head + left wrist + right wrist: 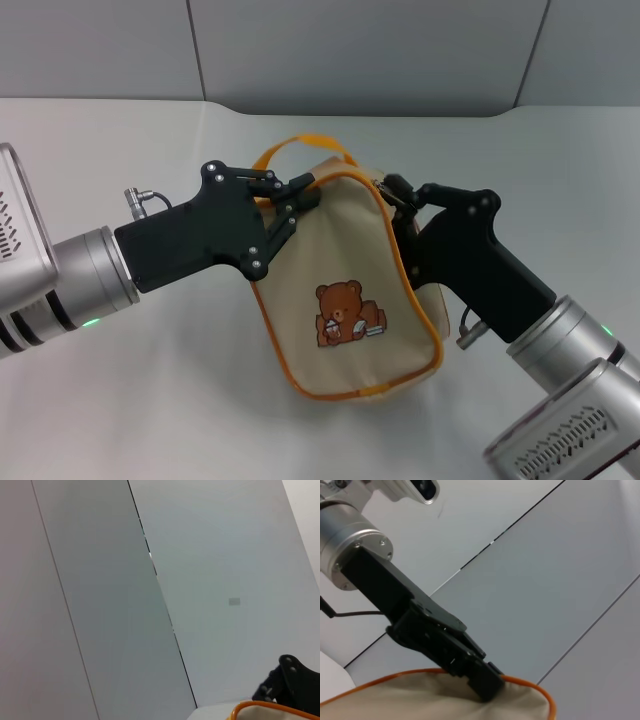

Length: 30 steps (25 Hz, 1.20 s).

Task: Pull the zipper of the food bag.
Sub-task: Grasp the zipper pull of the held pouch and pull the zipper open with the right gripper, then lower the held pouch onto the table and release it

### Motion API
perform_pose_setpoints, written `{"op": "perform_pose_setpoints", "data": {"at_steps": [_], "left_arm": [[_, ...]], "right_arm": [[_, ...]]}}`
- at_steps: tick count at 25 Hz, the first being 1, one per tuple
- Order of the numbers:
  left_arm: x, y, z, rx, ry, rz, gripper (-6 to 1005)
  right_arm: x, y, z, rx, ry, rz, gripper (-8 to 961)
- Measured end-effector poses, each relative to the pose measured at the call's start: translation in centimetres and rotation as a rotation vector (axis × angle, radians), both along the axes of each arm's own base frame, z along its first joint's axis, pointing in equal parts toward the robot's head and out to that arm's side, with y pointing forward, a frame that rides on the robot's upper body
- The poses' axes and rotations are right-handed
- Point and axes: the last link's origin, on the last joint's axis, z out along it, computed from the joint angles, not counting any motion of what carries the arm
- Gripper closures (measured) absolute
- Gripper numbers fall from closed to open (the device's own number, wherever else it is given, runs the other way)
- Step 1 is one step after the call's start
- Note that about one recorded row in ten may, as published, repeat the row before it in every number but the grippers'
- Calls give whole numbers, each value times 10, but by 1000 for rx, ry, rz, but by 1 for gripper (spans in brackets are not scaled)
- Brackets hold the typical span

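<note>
The food bag (345,290) stands near the centre of the white table (150,400) in the head view, its bear patch (347,314) facing the camera and its orange loop handle (300,146) arching over the top at 12 o'clock.

The left gripper (298,200) reaches in from 9 o'clock. Its fingers are closed together on the bag's upper left corner, pinching the beige fabric and orange piping there. The right wrist view shows the same gripper (487,682) with its black fingertips clamped over the bag's orange-edged rim (525,684).

The right gripper (398,192) comes in from 4 o'clock and sits at the bag's upper right corner, touching the zipper (385,190) where the track meets the top edge. Whether its fingers are apart or closed on the pull tab cannot be determined.

The left wrist view shows mainly the grey wall panels (100,605), with a strip of the bag's rim (265,707) and the right gripper (290,682) behind it.
</note>
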Motion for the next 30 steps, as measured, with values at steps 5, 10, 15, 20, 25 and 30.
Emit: {"op": "perform_pose_setpoints", "data": {"at_steps": [5, 10, 15, 20, 25, 30], "left_arm": [[1, 1, 1, -4, -5, 5, 937], [2, 3, 1, 0, -3, 7, 934], [1, 5, 1, 5, 3, 17, 931], [0, 5, -2, 1, 6, 28, 928], [-2, 3, -3, -14, -9, 57, 925], [-8, -5, -11, -40, -49, 118, 922]], "right_arm": [[13, -16, -3, -18, 5, -46, 936], [37, -57, -7, -45, 10, -113, 950], [59, -105, -10, -80, 6, -176, 952], [64, -120, 1, -37, 44, -179, 929], [62, -120, 12, 1, 83, -144, 900], [66, -108, 22, -42, 222, -197, 802]]}}
